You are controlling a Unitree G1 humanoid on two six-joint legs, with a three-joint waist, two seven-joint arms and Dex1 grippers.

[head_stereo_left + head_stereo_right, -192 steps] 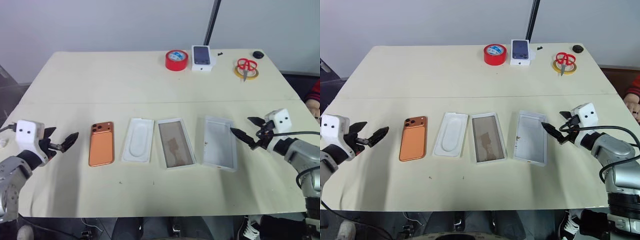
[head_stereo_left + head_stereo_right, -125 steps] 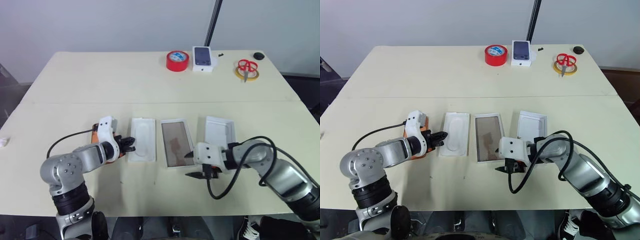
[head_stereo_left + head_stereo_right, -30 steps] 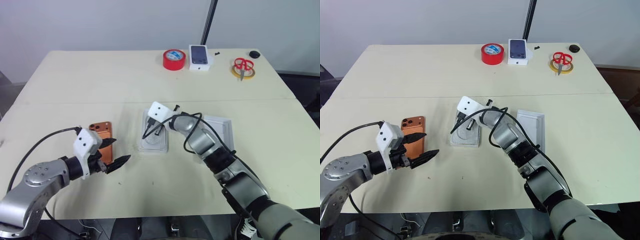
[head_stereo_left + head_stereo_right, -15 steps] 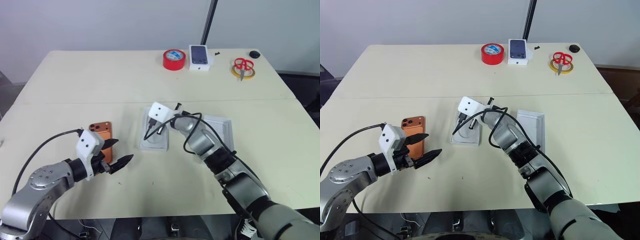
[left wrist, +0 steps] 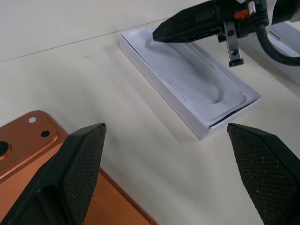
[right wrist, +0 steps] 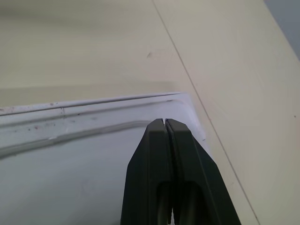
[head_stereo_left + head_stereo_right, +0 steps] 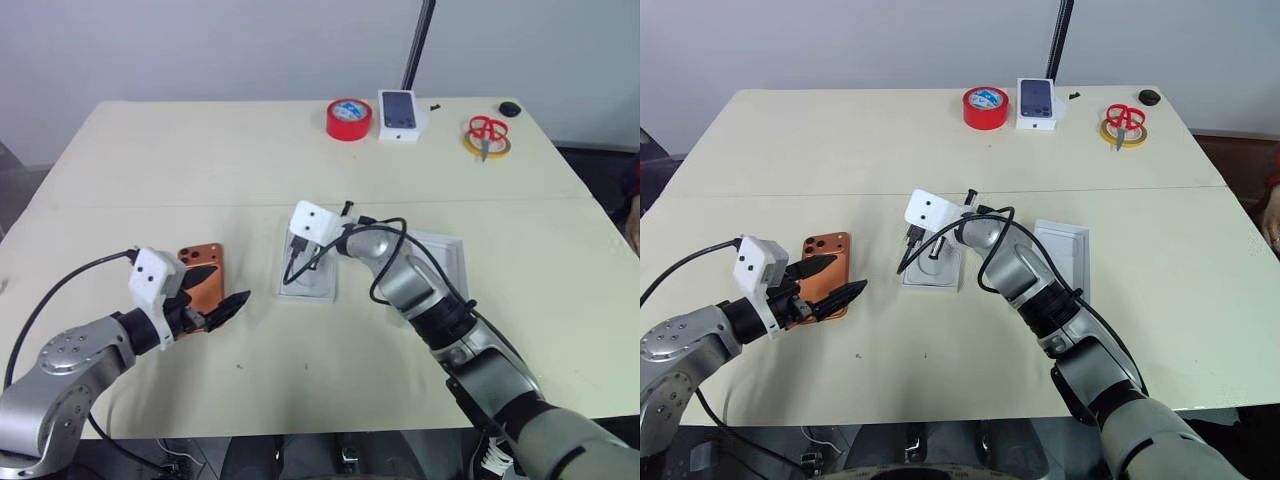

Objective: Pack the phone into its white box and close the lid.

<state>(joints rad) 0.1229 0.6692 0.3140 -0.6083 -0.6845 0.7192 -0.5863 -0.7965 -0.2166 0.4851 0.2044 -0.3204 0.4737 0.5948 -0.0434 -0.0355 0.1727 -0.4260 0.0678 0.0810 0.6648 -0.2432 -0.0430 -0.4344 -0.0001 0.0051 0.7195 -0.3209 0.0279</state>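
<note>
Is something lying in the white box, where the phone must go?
Yes. The insert with the oval recess lies in the box and covers its floor. The shut right hand is over the insert. Nothing visible stands between the open left hand and the phone.

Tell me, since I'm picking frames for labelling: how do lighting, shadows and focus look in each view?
Left eye view: even light, soft shadow under the left gripper. Left wrist view: its fingers loom large and soft-edged, white insert crisp. Right wrist view: right gripper sharp, table beyond slightly soft, no glare.
</note>
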